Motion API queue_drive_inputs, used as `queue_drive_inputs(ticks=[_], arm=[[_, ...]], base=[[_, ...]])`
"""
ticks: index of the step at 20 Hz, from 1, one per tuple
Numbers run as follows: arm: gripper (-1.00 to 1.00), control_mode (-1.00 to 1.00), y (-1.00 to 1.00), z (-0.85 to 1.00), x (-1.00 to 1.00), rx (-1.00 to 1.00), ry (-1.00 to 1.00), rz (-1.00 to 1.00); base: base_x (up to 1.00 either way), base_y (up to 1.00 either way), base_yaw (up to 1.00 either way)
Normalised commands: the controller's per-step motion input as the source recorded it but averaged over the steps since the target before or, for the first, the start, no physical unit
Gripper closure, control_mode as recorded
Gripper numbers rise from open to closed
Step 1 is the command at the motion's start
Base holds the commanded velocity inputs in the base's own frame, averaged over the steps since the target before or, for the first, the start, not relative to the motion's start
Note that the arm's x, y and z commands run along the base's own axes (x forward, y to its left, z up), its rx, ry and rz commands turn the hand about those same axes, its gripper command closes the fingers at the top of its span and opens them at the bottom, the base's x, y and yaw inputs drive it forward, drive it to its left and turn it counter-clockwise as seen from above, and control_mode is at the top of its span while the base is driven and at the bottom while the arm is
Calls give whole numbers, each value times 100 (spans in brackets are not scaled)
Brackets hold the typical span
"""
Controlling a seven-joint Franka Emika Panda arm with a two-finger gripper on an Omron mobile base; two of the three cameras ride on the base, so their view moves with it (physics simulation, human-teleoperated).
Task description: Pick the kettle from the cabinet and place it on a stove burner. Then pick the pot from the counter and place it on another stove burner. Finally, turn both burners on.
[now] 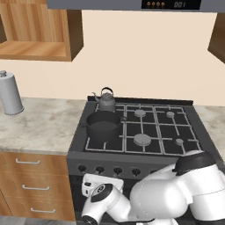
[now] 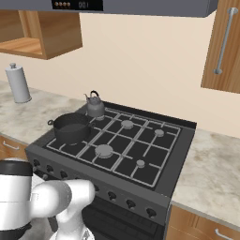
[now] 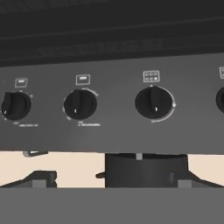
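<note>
Currently I see the kettle on the rear left burner and the pot on the front left burner of the stove, left of centre in both base views. My arm is folded low at the bottom of the frame, before the stove front. Hand view: upside down, knobs across the middle. Gripper jaws: spread fully, holding nothing.
</note>
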Motion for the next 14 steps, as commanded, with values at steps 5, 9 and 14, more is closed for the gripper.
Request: queue_drive_inputs(ticks=[5,9,14], arm=[[-100,-100,6,-2,13,0,-1,0],[-100,-100,0,-1,15,0,0,0],[-100,-100,0,-3,14,0,0,0]], base=[[0,0,0],[0,0,0],[0,0,0]])
